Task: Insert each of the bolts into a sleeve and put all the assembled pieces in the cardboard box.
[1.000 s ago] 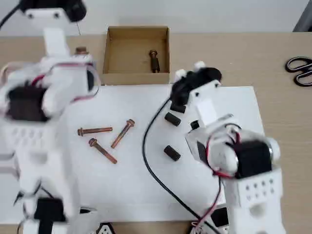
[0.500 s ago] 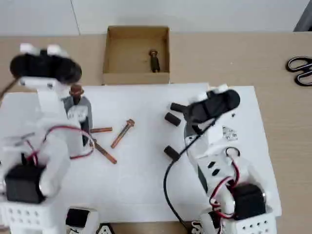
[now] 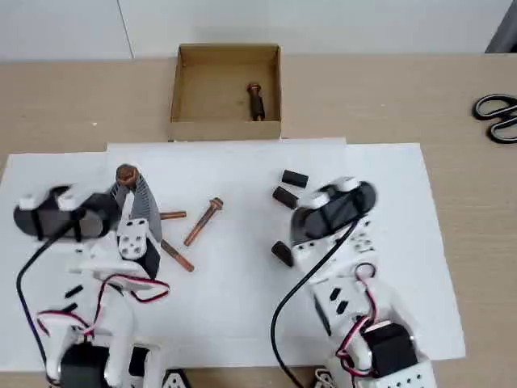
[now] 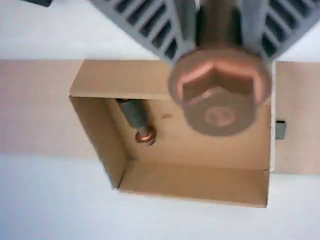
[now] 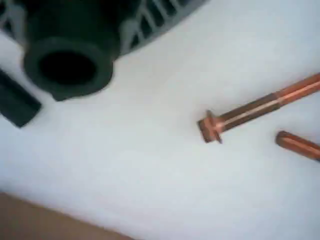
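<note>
Looking down in the high view, a shallow square box of plain brown cardboard (image 3: 184,89) sits on the tan wooden surface (image 3: 388,97) just beyond a smooth white paper sheet (image 3: 242,323). In it lies an assembled piece (image 3: 255,101), a copper bolt seated in a dark cylindrical sleeve. The left claw (image 3: 131,191), with grey ribbed fingers (image 3: 140,204), is clenched on a held copper bolt (image 3: 126,173) whose round flanged head sticks out past the fingertips. Just beside it on the sheet lie three loose copper bolts: a slanted bolt (image 3: 203,221), a half-hidden bolt (image 3: 171,215) tucked partly behind the claw, and a crosswise bolt (image 3: 174,255). Three short, matte black tubular sleeves rest on the sheet too: a far sleeve (image 3: 294,178) close to a middle sleeve (image 3: 283,196), and a near sleeve (image 3: 281,253) right against the right arm (image 3: 331,212), whose casing is glossy black and white. Black-handled metal scissors (image 3: 494,117) lie well apart on bare wood. In the left wrist view, the ribbed fingers press either side of the bolt's smooth shaft. Its hexagonal head and broad flange face the camera, with the open box and the assembled piece beyond. In the right wrist view, the right claw (image 5: 70,47) grips a held black sleeve (image 5: 67,67), a thick-walled tube with its round bore facing the camera. Another sleeve lies just beside it, and a loose bolt with a thin flange lies farther off beside the blunt tip of a second.
</note>
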`<state>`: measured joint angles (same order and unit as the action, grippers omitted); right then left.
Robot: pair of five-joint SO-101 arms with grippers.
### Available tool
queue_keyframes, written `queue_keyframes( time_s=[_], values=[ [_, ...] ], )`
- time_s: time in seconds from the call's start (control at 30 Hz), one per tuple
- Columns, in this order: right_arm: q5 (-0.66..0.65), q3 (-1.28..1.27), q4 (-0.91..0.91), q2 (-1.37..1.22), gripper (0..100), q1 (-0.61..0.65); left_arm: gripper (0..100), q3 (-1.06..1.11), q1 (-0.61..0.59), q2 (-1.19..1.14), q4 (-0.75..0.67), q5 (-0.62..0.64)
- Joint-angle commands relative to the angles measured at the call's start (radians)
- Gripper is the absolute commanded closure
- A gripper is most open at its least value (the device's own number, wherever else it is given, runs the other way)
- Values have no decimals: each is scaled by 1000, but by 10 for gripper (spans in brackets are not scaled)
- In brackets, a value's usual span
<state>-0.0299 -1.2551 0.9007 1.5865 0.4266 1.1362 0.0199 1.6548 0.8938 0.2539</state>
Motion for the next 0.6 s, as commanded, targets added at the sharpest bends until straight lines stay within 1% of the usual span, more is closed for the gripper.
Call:
queue_keyframes(
  time_s=[0.0, 0.1, 0.23, 0.43, 0.57],
  values=[
    [9, -64, -93, 62, 996, 108, 995, 51, 5, 109, -43, 80],
    [8, -161, -171, 120, 996, 202, 995, 93, 5, 169, -43, 147],
    [3, -252, -216, 183, 996, 289, 995, 97, 11, 161, -43, 238],
    [3, -290, -217, 226, 996, 360, 995, 97, 161, 161, -43, 328],
    [3, -285, -217, 226, 996, 387, 995, 99, 238, 161, -43, 353]
  ],
)
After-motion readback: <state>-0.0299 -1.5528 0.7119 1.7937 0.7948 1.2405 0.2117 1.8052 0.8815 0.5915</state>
